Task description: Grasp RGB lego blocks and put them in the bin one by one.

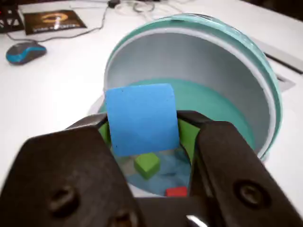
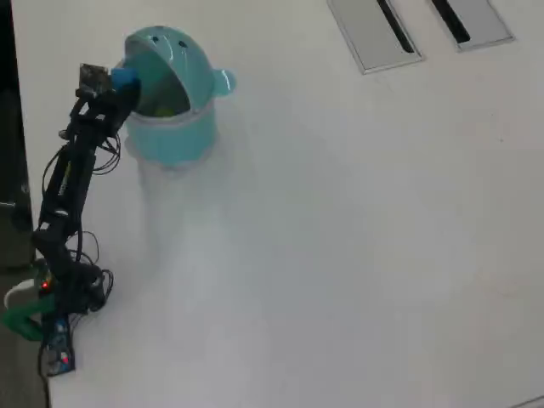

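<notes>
My gripper (image 1: 142,126) is shut on the blue lego block (image 1: 141,113), which sits between the green-padded jaws. It hangs over the open mouth of the teal bin (image 1: 222,101), whose domed lid (image 1: 255,52) is flipped up behind. Inside the bin lie the yellow-green block (image 1: 147,164) and the red block (image 1: 176,191). In the overhead view the gripper (image 2: 121,84) holds the blue block (image 2: 127,79) at the left rim of the bin (image 2: 174,132); a green patch (image 2: 163,109) shows inside it.
A blue and black mouse (image 1: 26,52), a dark booklet (image 1: 53,21) and cables (image 1: 137,6) lie beyond the bin on the white table. Two grey slotted panels (image 2: 374,34) (image 2: 472,21) are set into the table at the far right. The arm's base (image 2: 51,314) stands at the left edge.
</notes>
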`<action>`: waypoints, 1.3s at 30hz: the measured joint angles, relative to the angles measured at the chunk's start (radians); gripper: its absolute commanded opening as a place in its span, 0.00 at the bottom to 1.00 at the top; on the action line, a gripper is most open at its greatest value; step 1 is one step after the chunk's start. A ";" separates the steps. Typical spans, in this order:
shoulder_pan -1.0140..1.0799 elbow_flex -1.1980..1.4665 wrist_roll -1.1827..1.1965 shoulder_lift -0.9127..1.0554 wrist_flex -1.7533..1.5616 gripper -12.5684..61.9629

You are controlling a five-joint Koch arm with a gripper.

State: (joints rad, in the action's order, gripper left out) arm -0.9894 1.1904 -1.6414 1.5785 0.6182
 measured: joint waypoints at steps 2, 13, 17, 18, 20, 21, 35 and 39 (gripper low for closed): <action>0.014 -0.003 0.000 -0.008 -0.002 0.30; 0.021 -0.003 0.002 -0.100 -0.130 0.32; 0.021 -0.003 -0.023 -0.129 -0.170 0.40; 0.021 -0.003 -0.048 -0.144 -0.184 0.40; 0.021 -0.003 -0.069 -0.158 -0.189 0.43; 0.023 -0.003 -0.072 -0.160 -0.189 0.43; 0.043 -0.005 -0.262 -0.135 -0.259 0.61; 0.049 0.005 -0.199 -0.060 -0.259 0.61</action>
State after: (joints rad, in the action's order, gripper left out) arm -0.9403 1.1950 -1.8408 1.5186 0.3590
